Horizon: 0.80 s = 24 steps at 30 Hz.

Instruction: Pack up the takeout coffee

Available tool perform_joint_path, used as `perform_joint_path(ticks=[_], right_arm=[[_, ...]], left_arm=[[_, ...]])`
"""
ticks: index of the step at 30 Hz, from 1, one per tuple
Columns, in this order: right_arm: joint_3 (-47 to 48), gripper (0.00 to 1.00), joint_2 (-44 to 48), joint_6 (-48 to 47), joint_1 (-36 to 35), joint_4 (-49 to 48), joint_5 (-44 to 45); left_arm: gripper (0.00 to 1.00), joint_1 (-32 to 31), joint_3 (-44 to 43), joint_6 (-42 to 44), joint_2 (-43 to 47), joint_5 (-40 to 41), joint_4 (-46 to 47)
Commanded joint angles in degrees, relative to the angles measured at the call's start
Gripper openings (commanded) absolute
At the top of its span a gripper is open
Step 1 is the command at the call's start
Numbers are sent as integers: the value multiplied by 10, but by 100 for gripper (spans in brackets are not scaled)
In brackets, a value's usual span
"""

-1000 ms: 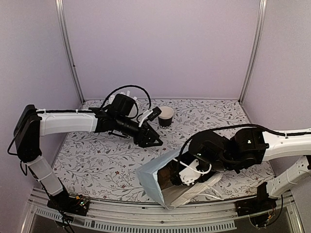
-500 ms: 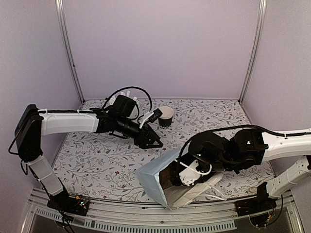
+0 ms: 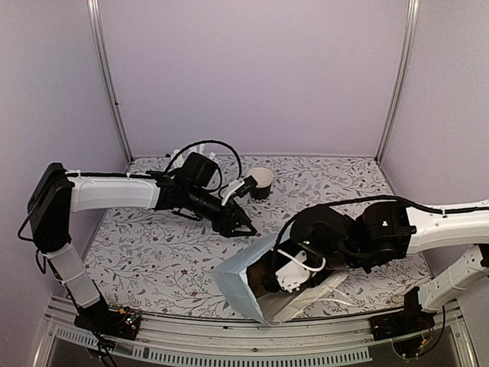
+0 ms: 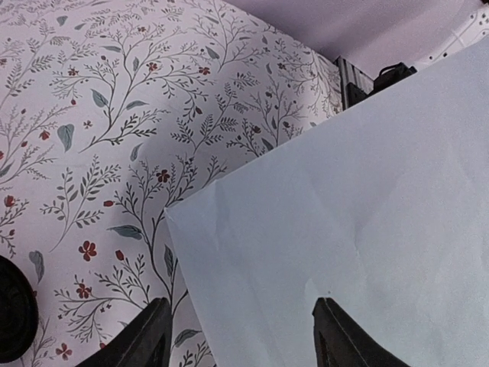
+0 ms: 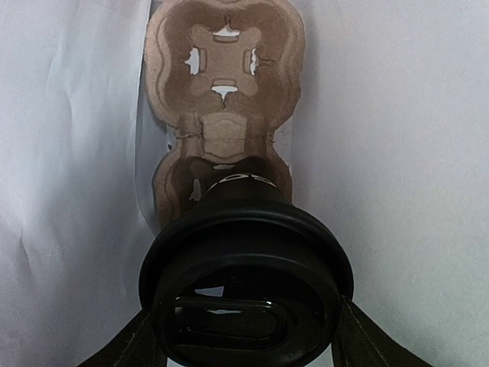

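L pincer (image 3: 244,228) has edged toward blue bag (image 3: 238,281), jaws released. R pincer (image 5: 244,336), in bag, grasps lidded black cup (image 5: 246,267); carrier (image 5: 224,84) just ahead.

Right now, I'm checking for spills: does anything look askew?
Yes: the pale blue bag leans far off upright, with the right gripper holding a lidded cup inside it. No spill shows.

1 black cup (image 3: 261,182) upright, unlidded, at table (image 3: 344,180) rear; 2nd cup (image 5: 246,284), lidded, in bag (image 5: 397,153) at cardbd carrier (image 5: 224,130).
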<state>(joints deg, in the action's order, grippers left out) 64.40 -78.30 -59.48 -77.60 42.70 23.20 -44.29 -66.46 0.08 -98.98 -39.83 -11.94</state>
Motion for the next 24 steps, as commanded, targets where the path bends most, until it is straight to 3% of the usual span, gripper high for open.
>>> perform_joint_path(ticks=[1,13,24], right_arm=[[14,49,-14,-6,-3,-8,-24],[22,49,-48,10,7,3,-28],[119,49,-108,63,41,104,-100]], left_arm=[[65,-7,-17,12,-10,6,-11],[65,-6,-17,18,-6,18,-20],[65,19,-18,17,19,30,-28]])
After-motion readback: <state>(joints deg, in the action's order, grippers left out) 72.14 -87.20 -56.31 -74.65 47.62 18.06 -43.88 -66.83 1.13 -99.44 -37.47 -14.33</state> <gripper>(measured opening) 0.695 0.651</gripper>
